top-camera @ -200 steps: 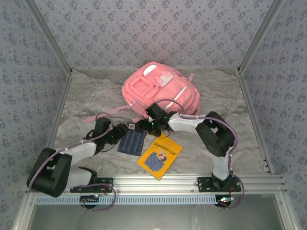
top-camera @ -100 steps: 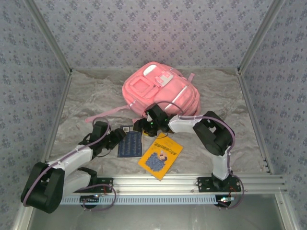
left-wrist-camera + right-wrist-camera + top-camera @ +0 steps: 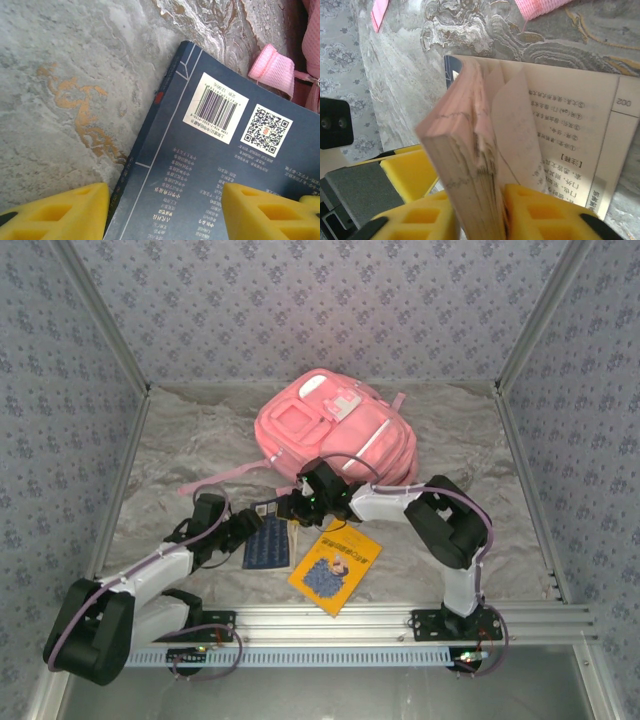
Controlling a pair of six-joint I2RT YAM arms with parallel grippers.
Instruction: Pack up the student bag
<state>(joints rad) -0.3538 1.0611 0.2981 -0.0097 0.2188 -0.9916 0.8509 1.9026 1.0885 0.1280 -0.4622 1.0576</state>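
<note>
The student bag [image 3: 330,430] is a big pink backpack lying at the back of the table. In front of it lies a dark blue book [image 3: 266,543], back cover up with a barcode and QR code [image 3: 215,150]. My right gripper [image 3: 296,508] is shut on the book's far edge; in the right wrist view its yellow fingers [image 3: 540,212] pinch the thick block of pages [image 3: 465,165], and some loose pages fan open. My left gripper [image 3: 246,529] is open at the book's far left corner, with one finger [image 3: 60,212] beside the spine and the other over the cover.
A yellow book [image 3: 334,567] lies flat just right of the dark blue one, near the front rail. A pink strap [image 3: 225,478] trails left from the bag across the marbled table [image 3: 170,450]; its end [image 3: 272,70] lies well left of the book. Patterned walls close the sides.
My right gripper has closed on the dark blue book's page edge and shifted slightly left. The left arm drew back towards the left, and is still moving with its jaws apart.
</note>
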